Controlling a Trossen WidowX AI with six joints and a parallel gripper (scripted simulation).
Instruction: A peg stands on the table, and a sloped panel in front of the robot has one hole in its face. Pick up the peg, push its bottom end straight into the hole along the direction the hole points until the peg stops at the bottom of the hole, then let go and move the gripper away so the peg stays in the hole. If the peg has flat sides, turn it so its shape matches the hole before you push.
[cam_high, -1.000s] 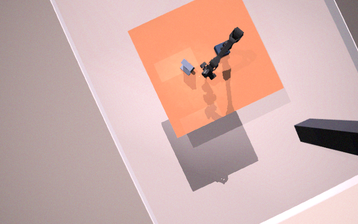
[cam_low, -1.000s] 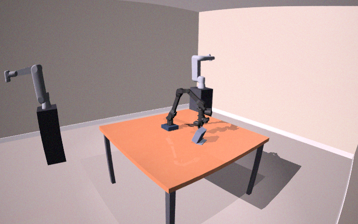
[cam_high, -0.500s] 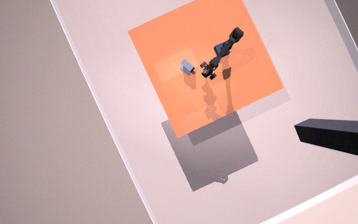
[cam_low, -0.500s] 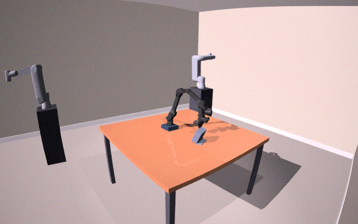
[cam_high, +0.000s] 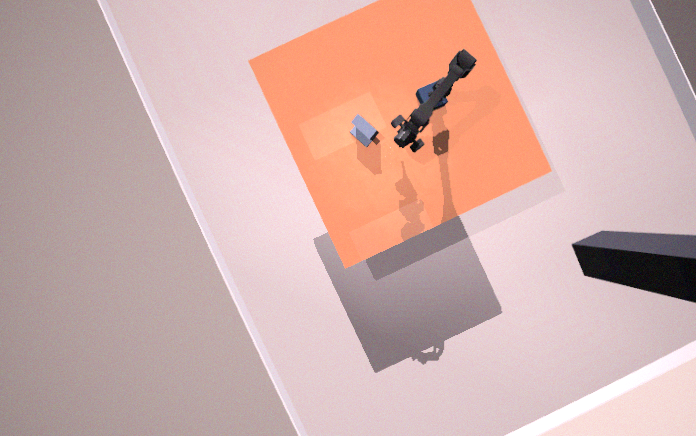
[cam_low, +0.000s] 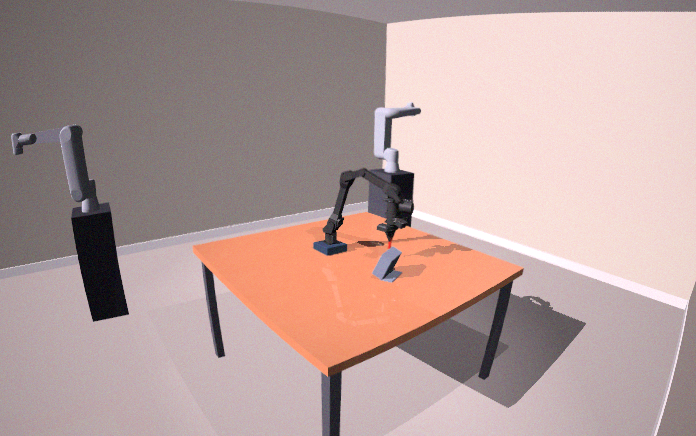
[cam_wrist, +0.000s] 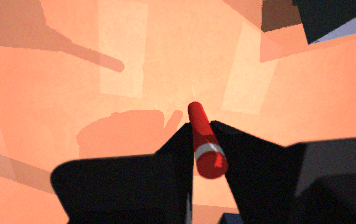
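Note:
A red round peg (cam_wrist: 202, 137) (cam_low: 390, 243) with a pale band near its top is held upright between my gripper's dark fingers. My gripper (cam_wrist: 200, 127) (cam_low: 388, 229) (cam_high: 405, 137) is shut on the peg and points down at the orange table (cam_high: 308, 77) (cam_low: 282, 292). I cannot tell whether the peg's bottom end touches the table. The grey-blue sloped panel (cam_high: 362, 128) (cam_low: 387, 264) stands a short way in front of the gripper; in the wrist view only its corner (cam_wrist: 342, 29) shows at the top right. Its hole is not visible.
The arm's blue base (cam_high: 428, 95) (cam_low: 329, 248) sits on the table behind the gripper. Two grey arms on dark pedestals (cam_low: 97, 256) (cam_low: 392, 190) stand off the table; one pedestal (cam_high: 642, 261) shows in the overhead view.

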